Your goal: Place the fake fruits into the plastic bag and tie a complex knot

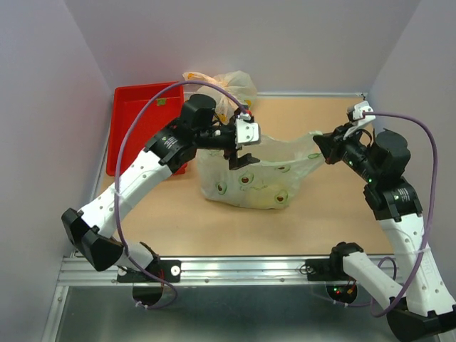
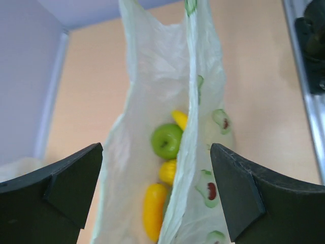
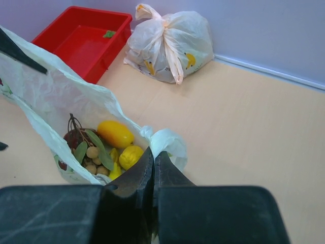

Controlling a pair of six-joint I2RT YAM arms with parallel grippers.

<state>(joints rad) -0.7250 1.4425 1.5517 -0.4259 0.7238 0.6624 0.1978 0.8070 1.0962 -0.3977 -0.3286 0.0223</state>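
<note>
The right gripper (image 1: 320,144) is pinched tight on one handle (image 3: 165,142) of the thin, crinkly pale-green plastic bag (image 1: 249,184) at mid-table, holding it taut toward two o'clock, likely to prop the mouth up. The left gripper (image 1: 242,148) hangs at the bag's twelve o'clock rim, jaws wide and empty; glossy plastic fruits (image 3: 115,133) lie heaped inside.

Pale lilac walls (image 1: 249,43) — tan tabletop (image 1: 214,228) — metal rail (image 1: 242,265) along near edge.
</note>
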